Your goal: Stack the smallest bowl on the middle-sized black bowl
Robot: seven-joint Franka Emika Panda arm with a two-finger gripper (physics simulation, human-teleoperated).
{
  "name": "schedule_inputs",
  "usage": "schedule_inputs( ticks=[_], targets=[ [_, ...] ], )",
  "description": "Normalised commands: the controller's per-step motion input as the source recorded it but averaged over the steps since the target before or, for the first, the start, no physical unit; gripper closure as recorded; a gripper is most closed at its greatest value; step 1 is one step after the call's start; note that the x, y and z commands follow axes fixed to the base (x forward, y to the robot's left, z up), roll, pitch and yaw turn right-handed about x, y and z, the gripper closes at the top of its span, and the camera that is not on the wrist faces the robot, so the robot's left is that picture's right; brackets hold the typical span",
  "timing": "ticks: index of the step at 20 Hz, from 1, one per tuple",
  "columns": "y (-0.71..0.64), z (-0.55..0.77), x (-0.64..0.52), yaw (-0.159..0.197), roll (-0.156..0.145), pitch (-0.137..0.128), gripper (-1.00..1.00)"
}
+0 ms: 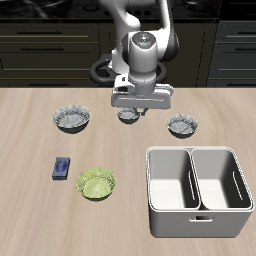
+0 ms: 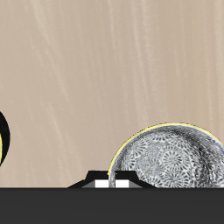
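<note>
My gripper point(image 1: 132, 108) hangs low over the smallest bowl point(image 1: 128, 117), far back on the table; I cannot tell whether my fingers are spread or closed. The wrist view shows a speckled bowl point(image 2: 166, 157) just under me. The middle-sized bowl point(image 1: 183, 125) sits beside it, apart. The largest bowl point(image 1: 72, 120) stands on the other side.

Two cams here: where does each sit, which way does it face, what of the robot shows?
Exterior: in front of and above the table, facing back toward the base; shows the arm and gripper over the smallest bowl.
Wrist: on the gripper, looking down at the tabletop; its dark housing shows, fingertips unclear.
Shared: probably the smallest bowl.
</note>
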Motion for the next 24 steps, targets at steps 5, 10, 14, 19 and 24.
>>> schedule_inputs(
  ticks=[5,10,14,19,24],
  targets=[
    [-0.07,0.11,-0.01,-0.003,-0.004,-0.032,1.00],
    [0.10,0.30,-0.17,0.007,0.036,-0.053,1.00],
    [0.22,0.39,-0.12,0.020,0.038,-0.047,1.00],
    [0.27,0.27,-0.04,0.007,0.029,-0.022,1.00],
    [0.18,0.18,0.04,-0.013,0.024,-0.014,1.00]
  ],
)
